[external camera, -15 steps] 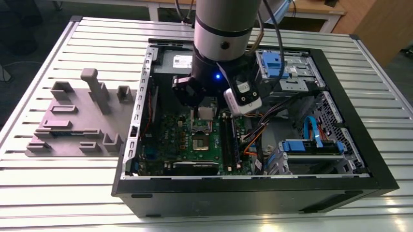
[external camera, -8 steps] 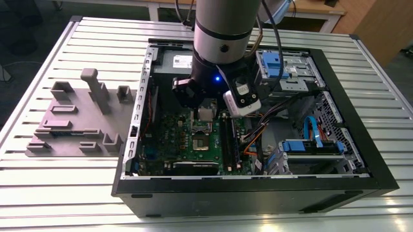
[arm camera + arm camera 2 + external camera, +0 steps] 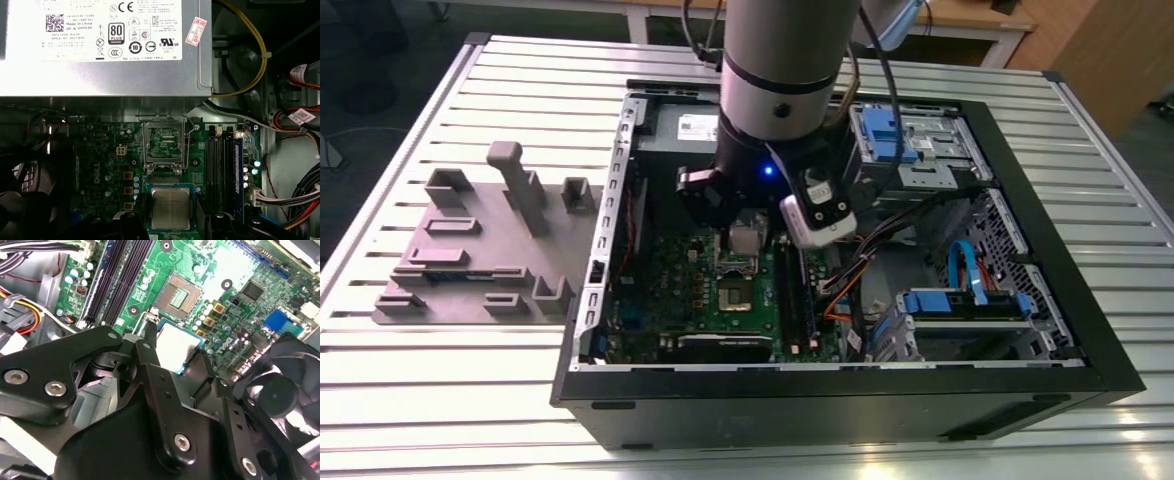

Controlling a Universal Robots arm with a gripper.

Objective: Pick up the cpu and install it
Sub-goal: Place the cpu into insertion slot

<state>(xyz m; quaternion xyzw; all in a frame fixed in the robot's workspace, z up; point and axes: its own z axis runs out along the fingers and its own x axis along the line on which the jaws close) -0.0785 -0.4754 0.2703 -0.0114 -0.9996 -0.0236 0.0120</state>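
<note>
Here, cpu (image 3: 170, 208) above motherboard (image 3: 100, 165), slatted table (image 3: 454, 400)

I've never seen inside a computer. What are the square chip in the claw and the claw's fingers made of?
The cpu: seemingly metal on top, silver-grey with a soft sheen, over a thin blue board rim. The fingers of the gripper: matt black, fastened with shiny screws; probably coated metal, possibly hard plastic.

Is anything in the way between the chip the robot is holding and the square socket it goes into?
Nothing visible. The gripper holds the cpu close beside the socket on the motherboard. In the second wrist view the socket lies open and bare, with only low board parts between them.
</note>
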